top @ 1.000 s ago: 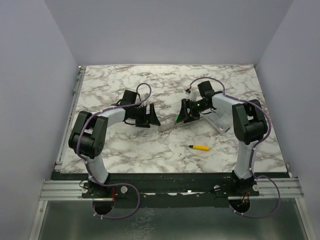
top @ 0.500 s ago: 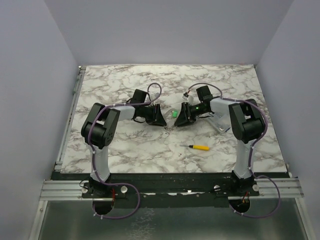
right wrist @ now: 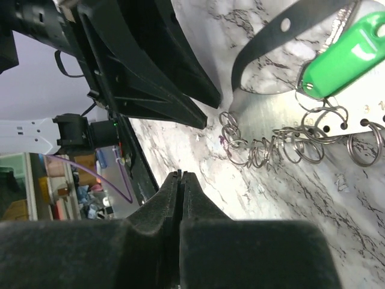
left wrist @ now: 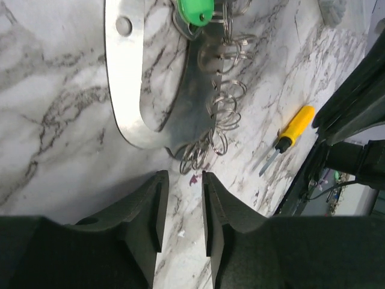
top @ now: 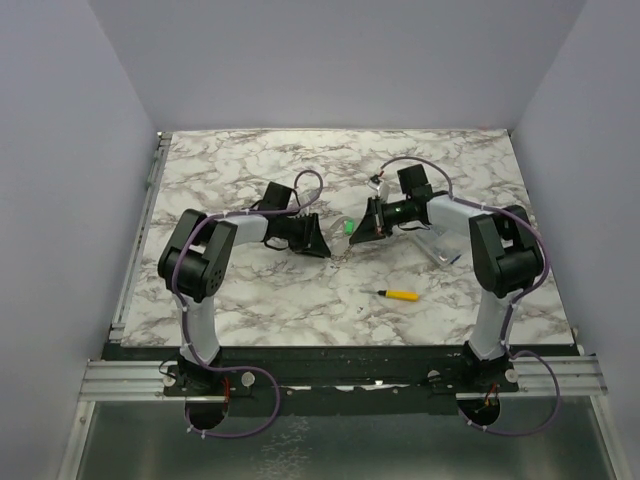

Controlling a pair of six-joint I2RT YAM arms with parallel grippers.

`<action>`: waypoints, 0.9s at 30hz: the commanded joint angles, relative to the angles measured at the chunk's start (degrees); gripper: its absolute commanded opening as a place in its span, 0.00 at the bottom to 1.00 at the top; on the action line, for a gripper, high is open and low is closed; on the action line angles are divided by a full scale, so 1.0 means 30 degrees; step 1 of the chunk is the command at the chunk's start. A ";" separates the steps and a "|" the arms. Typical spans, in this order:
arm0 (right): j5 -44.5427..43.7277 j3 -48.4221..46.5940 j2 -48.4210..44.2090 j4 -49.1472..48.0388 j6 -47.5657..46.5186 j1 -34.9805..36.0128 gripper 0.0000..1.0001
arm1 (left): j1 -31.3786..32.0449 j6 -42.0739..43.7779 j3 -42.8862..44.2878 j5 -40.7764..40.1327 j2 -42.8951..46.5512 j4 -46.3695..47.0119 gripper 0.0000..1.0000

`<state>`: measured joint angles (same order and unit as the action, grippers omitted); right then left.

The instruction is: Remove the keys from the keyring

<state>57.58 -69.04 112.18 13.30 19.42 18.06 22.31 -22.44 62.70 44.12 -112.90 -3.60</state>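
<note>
Slim pickings for readable text. In the right wrist view, a few tiny dark marks sit on the keyring (right wrist: pixel 283 147), right beside the punched holes where the small rings hang. They look like numerals, one perhaps a 3, but they are too small to call. Nothing else reads anywhere.

A white counter (top: pixel 250 300) veined in grey marble fills a booth closed in by plain pale lavender walls (top: pixel 340 60) on three sides. Even, soft light falls throughout. A grooved aluminium rail (top: pixel 120 380) runs along the counter's near edge.
</note>
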 commanded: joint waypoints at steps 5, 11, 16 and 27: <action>-0.4117 -0.0334 -0.1726 0.1877 -0.1375 0.0131 0.31 | -0.0432 0.2173 -0.1579 -0.1967 0.1715 -0.2971 0.40; -0.8635 -0.0807 -0.1868 0.2440 -0.2858 0.0440 0.59 | -0.0428 0.2154 -0.1650 -0.2661 0.1951 -0.2971 0.53; -1.0009 -0.1488 -0.1215 0.2363 -0.4752 0.1216 0.59 | -0.0433 0.2395 -0.1665 -0.2666 0.2252 -0.3063 0.59; -1.1483 -0.1889 -0.0024 0.2304 -0.9779 0.2719 0.63 | -0.1351 0.2760 -0.1337 -0.3034 0.3159 -0.3391 0.63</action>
<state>25.91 -73.12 109.89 19.07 -2.72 24.93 19.97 -16.36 59.31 39.09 -104.92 -11.20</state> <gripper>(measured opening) 0.639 0.623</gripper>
